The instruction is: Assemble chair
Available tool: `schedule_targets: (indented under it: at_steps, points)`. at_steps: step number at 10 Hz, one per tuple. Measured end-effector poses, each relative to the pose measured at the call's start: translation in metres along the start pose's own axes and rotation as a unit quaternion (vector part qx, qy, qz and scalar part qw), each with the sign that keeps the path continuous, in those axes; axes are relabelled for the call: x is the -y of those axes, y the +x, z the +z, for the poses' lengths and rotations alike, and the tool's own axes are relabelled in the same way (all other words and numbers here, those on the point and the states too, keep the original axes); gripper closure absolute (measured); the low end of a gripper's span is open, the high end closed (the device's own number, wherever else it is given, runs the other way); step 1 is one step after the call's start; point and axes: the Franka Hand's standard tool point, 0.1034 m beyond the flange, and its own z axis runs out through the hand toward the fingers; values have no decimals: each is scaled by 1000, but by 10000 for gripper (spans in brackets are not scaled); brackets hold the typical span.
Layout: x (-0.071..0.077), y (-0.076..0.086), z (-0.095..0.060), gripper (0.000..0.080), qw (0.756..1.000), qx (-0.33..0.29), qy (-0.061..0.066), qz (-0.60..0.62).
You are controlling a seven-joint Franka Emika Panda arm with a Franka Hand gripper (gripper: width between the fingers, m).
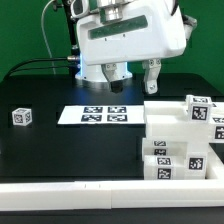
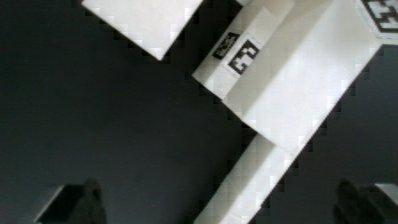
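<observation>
The chair pieces (image 1: 183,135) are white blocky parts with black-and-white tags, clustered at the exterior view's right. My gripper (image 1: 135,82) hangs above the table just behind their back left corner. In the wrist view, a long white piece (image 2: 285,100) with a tag (image 2: 240,55) runs diagonally below me, and its narrow end lies well below my fingers. My gripper (image 2: 222,205) is open wide, with one dark fingertip (image 2: 71,205) on each side and nothing held. The fingers do not touch the piece.
The marker board (image 1: 95,115) lies flat at the middle of the black table. A small lone tagged cube (image 1: 21,117) sits at the exterior view's left. A white rim (image 1: 60,190) borders the table's front edge. Cables trail behind the arm.
</observation>
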Motion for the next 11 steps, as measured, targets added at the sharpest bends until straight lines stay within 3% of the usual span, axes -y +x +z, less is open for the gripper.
schedule_targets:
  at_steps: [2, 5, 9, 11]
  points:
    - [-39, 33, -12, 151, 999, 16, -5, -35]
    - [-62, 65, -23, 151, 999, -2, -4, -54]
    - [-62, 61, -18, 151, 997, 1, -8, -77]
    - [-77, 62, -4, 151, 978, 10, -21, -205]
